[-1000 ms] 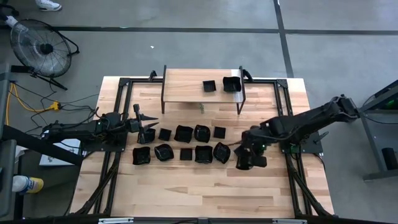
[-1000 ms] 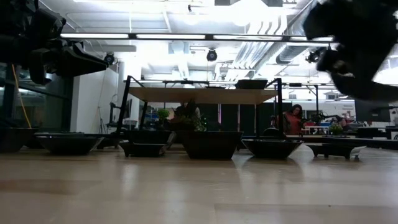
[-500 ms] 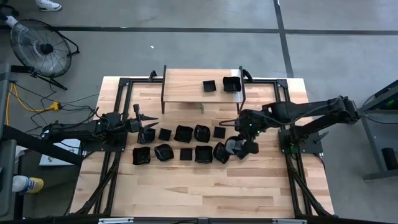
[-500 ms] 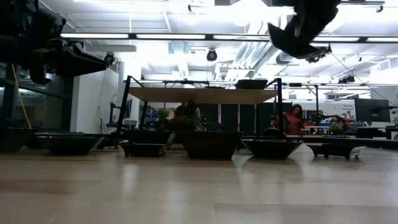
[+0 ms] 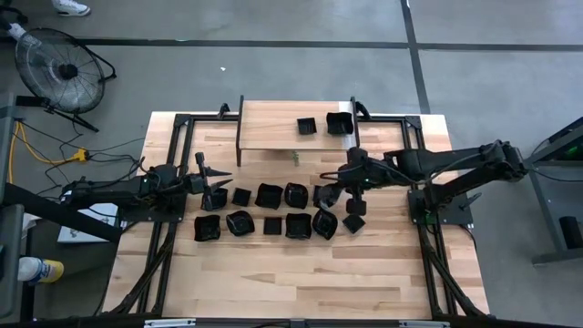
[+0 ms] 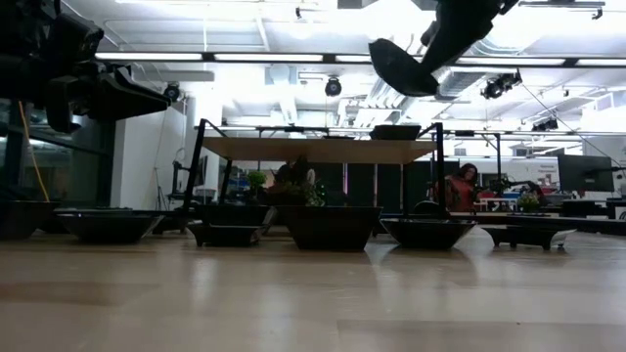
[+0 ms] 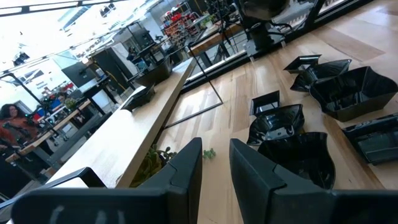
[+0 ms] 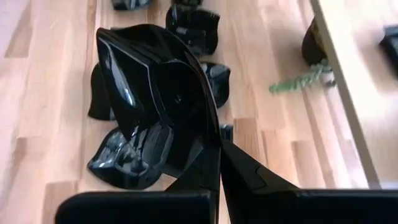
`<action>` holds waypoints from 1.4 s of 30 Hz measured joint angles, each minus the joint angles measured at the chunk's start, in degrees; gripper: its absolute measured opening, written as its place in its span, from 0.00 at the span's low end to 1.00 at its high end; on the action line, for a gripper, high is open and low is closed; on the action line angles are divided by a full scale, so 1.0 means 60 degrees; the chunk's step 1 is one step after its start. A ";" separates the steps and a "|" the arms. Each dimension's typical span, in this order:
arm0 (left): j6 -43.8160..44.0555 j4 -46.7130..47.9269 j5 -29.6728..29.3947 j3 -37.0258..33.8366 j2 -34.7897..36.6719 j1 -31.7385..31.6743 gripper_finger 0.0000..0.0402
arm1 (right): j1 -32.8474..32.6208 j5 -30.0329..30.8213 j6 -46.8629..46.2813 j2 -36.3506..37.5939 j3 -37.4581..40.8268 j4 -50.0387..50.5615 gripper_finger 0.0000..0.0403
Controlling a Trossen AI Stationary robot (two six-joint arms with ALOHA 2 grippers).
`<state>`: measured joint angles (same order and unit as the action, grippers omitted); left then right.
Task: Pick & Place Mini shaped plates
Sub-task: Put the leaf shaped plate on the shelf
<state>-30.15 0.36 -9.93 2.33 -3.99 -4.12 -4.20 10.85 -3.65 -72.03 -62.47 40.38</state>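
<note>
The right gripper [image 5: 335, 191] is pinched shut on the rim of a plate [image 8: 158, 99], holding it tilted well above the table [image 5: 273, 292]. In the low view the plate hangs near the top of the frame, right of centre, clear of everything. So the carry looks to be in hand: the plate is up and sits just below the shelf [image 5: 273, 123] at upper centre of the high view, where two plates [image 5: 307, 126] already lie at its right end. I'd guess the next move calls for lifting it over the shelf edge, levelling it and setting it on bare wood beside those two without knocking them.

The left gripper [image 5: 208, 182] waits at centre left, hovering by the near end of the rows, its fingers a little apart and empty.

The other plates [image 5: 273, 211] sit in two rough rows across the middle of the table. They are glossy black, thin-walled, with raised rims: some square, some rounded, some with wavy or pointed edges. The held one is deep and curved, catching bright glints. The table and shelf are pale planked wood on a dark metal frame. A small green sprig [image 8: 298, 78] lies by the shelf.
</note>
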 joint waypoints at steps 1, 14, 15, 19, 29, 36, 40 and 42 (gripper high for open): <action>0.0000 -0.0003 0.0004 -0.0003 0.0000 0.0003 0.20 | -0.0059 0.0062 0.0062 0.0000 0.0138 -0.0238 0.00; 0.0000 -0.0018 0.0000 -0.0003 -0.0001 0.0001 0.20 | -0.1021 0.1077 0.0531 -0.0004 0.1856 -0.3538 0.00; 0.0003 -0.0027 0.0000 -0.0003 -0.0004 0.0002 0.20 | -0.1038 0.1148 0.0603 -0.0004 0.1911 -0.3739 0.00; 0.0069 -0.0051 -0.0004 -0.0003 0.0000 0.0001 0.20 | -0.1168 0.1612 0.0747 -0.0004 0.2213 -0.4629 0.00; 0.0101 -0.0762 0.0312 -0.0014 -0.0007 0.0000 0.20 | -0.1516 0.3249 0.1618 -0.0004 0.3466 -0.8172 0.00; -0.0286 -0.1868 0.0640 -0.0014 -0.0544 0.0003 0.20 | -0.1492 0.4152 0.2587 -0.0004 0.4453 -1.1122 0.00; -0.0437 -0.3041 0.0525 -0.0014 -0.1437 0.0003 0.20 | -0.1409 0.4299 0.3206 -0.0062 0.4739 -1.2389 0.00; -0.0436 -0.3810 0.0525 -0.0014 -0.1978 0.0003 0.20 | -0.1352 0.4297 0.3468 -0.0097 0.4763 -1.2749 0.00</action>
<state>-32.77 -22.50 -6.79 2.24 -15.86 -4.10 -12.32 36.63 17.16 -72.61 -33.89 -36.11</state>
